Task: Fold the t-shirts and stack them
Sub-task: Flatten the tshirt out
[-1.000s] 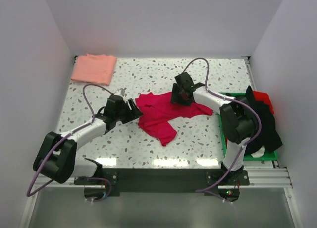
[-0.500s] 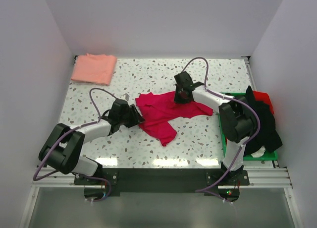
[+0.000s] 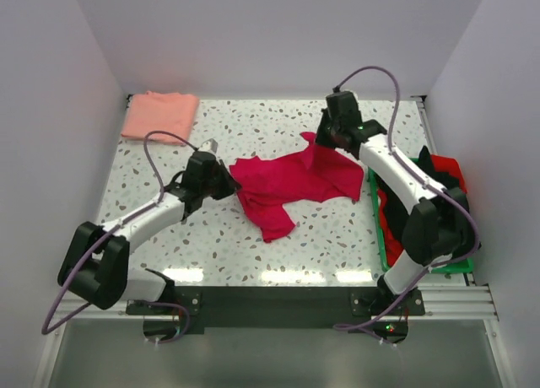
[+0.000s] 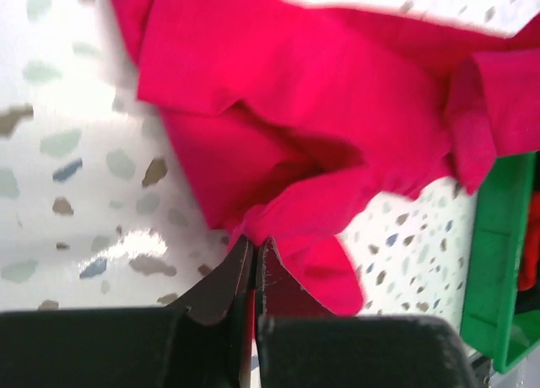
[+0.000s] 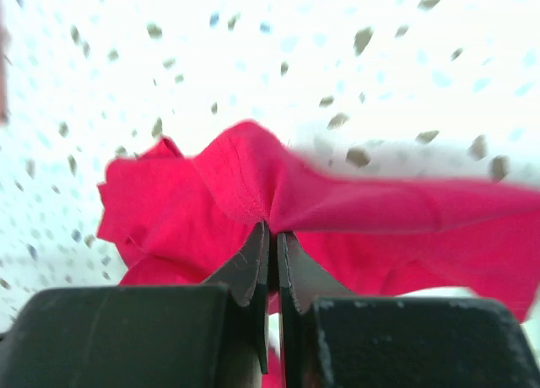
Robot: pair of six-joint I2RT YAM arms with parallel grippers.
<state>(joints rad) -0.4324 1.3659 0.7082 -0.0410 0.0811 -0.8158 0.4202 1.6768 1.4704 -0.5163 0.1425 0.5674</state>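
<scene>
So the red shirt (image 3: 291,179) sits mid-surface (image 3: 253,122) between the two arms. It's bunched up and creased, with one flap trailing toward the near edge, so nowhere near flat.

The left hand (image 4: 255,246) has its fingers squeezed together on the shirt's left edge. In its own wrist view you can see a sliver of red pinched right at the tips, low against the surface.

The right hand (image 5: 272,229) is clamped on the opposite side, toward the far right. The cloth gathers into a little peak at its fingertips and drapes away from there, so that corner looks lifted off the surface.

My guess at why it's held like this: with a grip at each end, the arms can pull away from each other, which should stretch the wrinkles out and lay it flat for folding. One hand alone would just drag the whole lump around.

The pink shirt (image 3: 160,116) is in the far left corner, well away from the action, and looks folded into a neat-ish rectangle. I'd bet that's the base of the stack, which would put the job still early on.

The green tray (image 3: 380,245) on the right holds a heap of other clothes (image 3: 456,185), dark and red, just beside the right arm.

As for labels or logos, I can't see any writing anywhere, not on the shirts, the tray or the arms.
</scene>
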